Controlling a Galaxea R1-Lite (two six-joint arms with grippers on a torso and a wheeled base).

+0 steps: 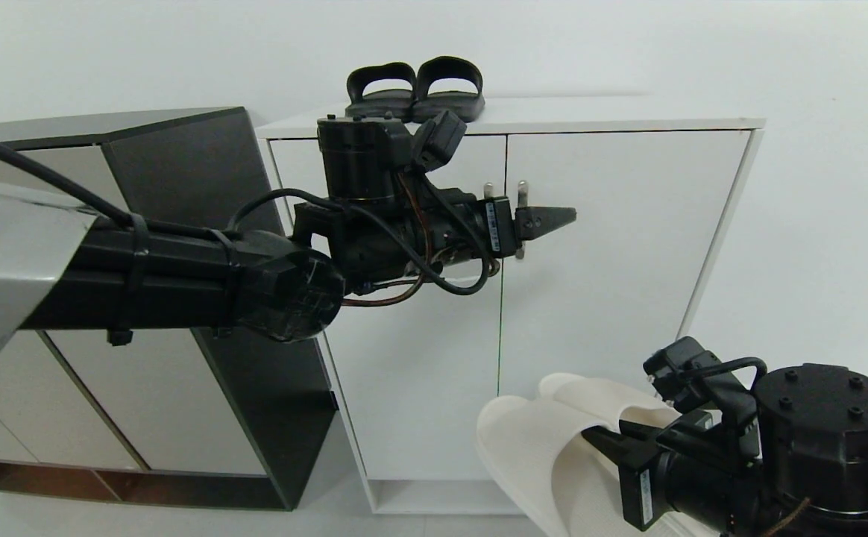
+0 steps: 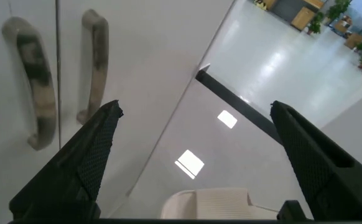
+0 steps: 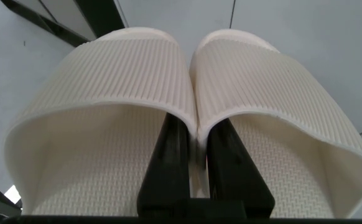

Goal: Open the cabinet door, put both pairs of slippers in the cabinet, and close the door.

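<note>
A white cabinet [image 1: 613, 246] stands with both doors shut, its two metal handles [image 1: 522, 195] side by side at the middle seam. On its top rests a pair of black slippers [image 1: 415, 88]. My left gripper [image 1: 561, 218] hovers open just in front of the right door, beside the handles [image 2: 94, 68]; its fingers [image 2: 91, 158] hold nothing. Low at the right, my right gripper [image 1: 602, 441] is shut on a pair of white slippers [image 1: 546, 447], pinching their inner sides together [image 3: 198, 168]. The white slippers [image 3: 137, 81] are held off the floor in front of the cabinet's base.
A dark grey cabinet [image 1: 180, 171] with pale panels stands against the white cabinet's left side. A plain white wall [image 1: 814, 224] runs behind and to the right. Glossy floor [image 2: 231, 118] lies below.
</note>
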